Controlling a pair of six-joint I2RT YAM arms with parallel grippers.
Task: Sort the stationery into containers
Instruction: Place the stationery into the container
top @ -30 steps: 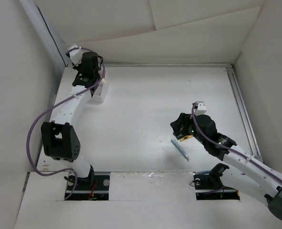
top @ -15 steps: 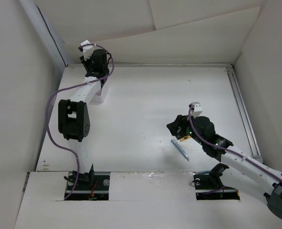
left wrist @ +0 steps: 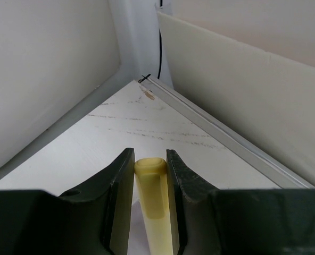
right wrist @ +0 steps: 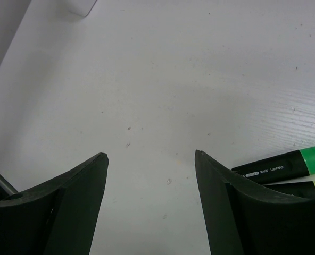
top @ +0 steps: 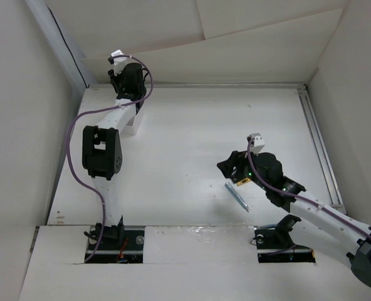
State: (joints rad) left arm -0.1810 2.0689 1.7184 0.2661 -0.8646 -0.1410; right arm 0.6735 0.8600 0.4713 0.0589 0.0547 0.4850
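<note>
Two claws are in view over the white table (top: 192, 125), each in a different state.

The left claw (left wrist: 148, 157) is standing only narrowly parted and is clamping a yellow pen (left wrist: 153, 204) between its fingers (left wrist: 120, 180). The pen's long axis is running parallel to the fingers. Its rounded end is pointing forward, level with the fingertips, toward the far left corner of the table. Overhead, the left arm (top: 101, 157) is spanning from its base to that corner. The white box (top: 131, 129) is lying just beside the forearm and is partly covered by it, so its compartments are not readable.

The right claw (right wrist: 150, 155) is gaping wide with nothing between its fingers, hovering over bare table. To its right in the wrist view, a black marker with a green band (right wrist: 277, 166) and a black marker with a yellow band (right wrist: 293, 188) are lying side by side on the table. Their long axes are running near parallel, left to right and rising slightly rightward, with the coloured ends pointing right. Whether they are touching, I cannot tell.

Overhead, a light blue pen (top: 237, 195) is lying flat on the table just nearside of the right claw. Its long axis is running diagonally from far-left to near-right.
</note>
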